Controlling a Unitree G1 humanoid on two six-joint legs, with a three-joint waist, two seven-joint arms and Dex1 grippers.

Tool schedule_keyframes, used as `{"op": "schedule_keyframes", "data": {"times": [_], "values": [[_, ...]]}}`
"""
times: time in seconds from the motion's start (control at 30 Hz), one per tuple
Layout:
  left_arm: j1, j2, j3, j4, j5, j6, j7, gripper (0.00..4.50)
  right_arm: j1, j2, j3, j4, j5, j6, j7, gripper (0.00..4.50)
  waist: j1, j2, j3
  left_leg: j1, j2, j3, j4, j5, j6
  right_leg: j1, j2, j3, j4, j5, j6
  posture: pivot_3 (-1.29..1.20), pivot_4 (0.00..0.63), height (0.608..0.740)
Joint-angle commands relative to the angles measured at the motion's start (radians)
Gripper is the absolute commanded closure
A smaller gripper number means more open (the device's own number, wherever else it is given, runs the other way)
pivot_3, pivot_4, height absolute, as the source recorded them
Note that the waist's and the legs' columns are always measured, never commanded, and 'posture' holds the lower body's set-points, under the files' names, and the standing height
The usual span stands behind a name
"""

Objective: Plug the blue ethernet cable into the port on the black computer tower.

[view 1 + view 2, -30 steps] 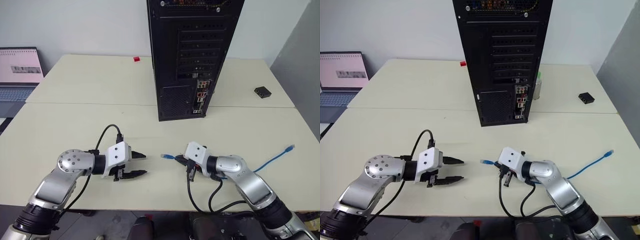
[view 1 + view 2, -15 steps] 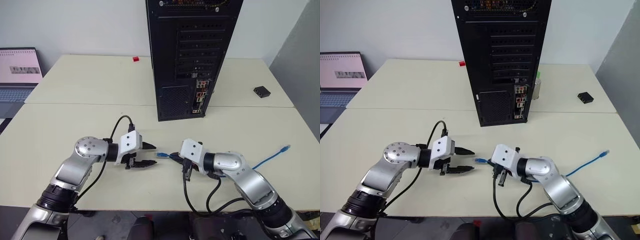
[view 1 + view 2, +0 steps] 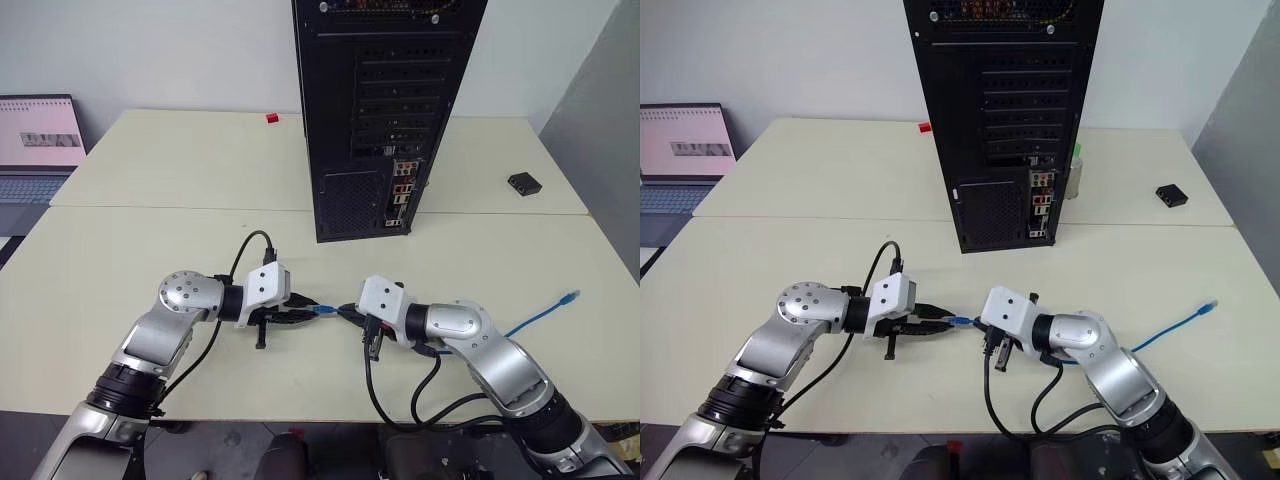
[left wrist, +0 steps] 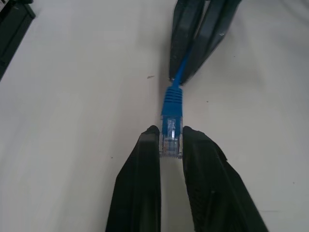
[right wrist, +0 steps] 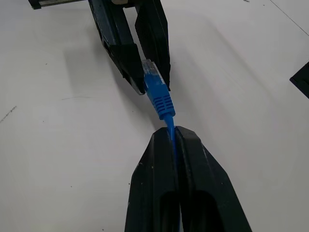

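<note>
Handoff point in front of the black computer tower [image 3: 385, 110]: both pincers meet at one plug of the blue ethernet cable [image 4: 172, 107], out on the near table [image 3: 150, 240], well apart from the tower. Right gripper [image 5: 170, 133] is clamped shut on the cord just behind the plug's boot; left gripper [image 4: 170, 140] has its two fingers pinched onto the clear plug tip, one each side, so both hold the same end. Plug's long axis runs straight along the line between the two pincers, roughly parallel to the tower's rear face, not toward it. So my read is the plug must swing about a quarter turn before it faces the port [image 3: 399, 187], which sits low in the strip of coloured connectors near the tower's right edge. The two pincers look about equally far from the tower; the left one has the plug itself, so it seems the natural one to carry it in. Rest of the cord trails off right past the right arm, far plug [image 3: 571, 297] lying loose near the table's right edge, slack looks enough. Room: bare tabletop between the pincers and the tower, nothing in the path; small black box [image 3: 524, 183] sits right of the tower, out of the way. Risk: tip grip covers the part that must enter the socket.
</note>
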Motion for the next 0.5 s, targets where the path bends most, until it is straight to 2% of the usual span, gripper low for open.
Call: {"op": "schedule_keyframes", "data": {"times": [0.03,0.2,0.33,0.43,0.5], "values": [[-0.016,-0.005,0.001,-0.004,0.007,-0.027,0.0,4.22,-0.021,0.0,0.01,-0.044,0.003,-0.027,0.015,4.5,0.0,0.0,0.0,0.0,0.0,0.0,0.0,0.0,0.0,0.0,0.0,0.0,0.0,0.0,0.0,0.0,0.15,0.74],[-0.013,-0.001,0.003,-0.008,0.015,-0.047,-0.008,4.22,-0.026,-0.019,0.002,-0.037,0.008,-0.067,0.04,4.5,0.0,0.0,0.0,0.0,0.0,0.0,0.0,0.0,0.0,0.0,0.0,0.0,0.0,0.0,0.0,0.0,0.15,0.74],[-0.004,-0.002,0.007,-0.024,0.014,-0.072,-0.006,4.22,-0.018,-0.067,-0.064,-0.083,0.063,-0.042,0.088,3.58,0.0,0.0,0.0,0.0,0.0,0.0,0.0,0.0,0.0,0.0,0.0,0.0,0.0,0.0,0.0,0.0,0.15,0.74],[-0.001,-0.008,0.01,-0.028,0.03,-0.133,0.009,4.22,0.0,-0.089,-0.171,-0.152,0.197,0.063,0.126,2.91,0.001,0.0,0.0,0.0,0.0,0.0,0.0,0.0,0.0,0.0,0.0,0.0,0.0,0.0,0.0,0.0,0.15,0.74],[0.013,-0.019,0.023,-0.04,0.062,-0.235,0.053,4.22,0.012,-0.077,-0.278,-0.178,0.319,0.178,0.122,2.49,0.001,0.0,0.0,0.0,0.0,0.0,0.0,0.0,0.0,0.0,0.0,0.0,0.0,0.0,0.0,0.0,0.15,0.74]]}}
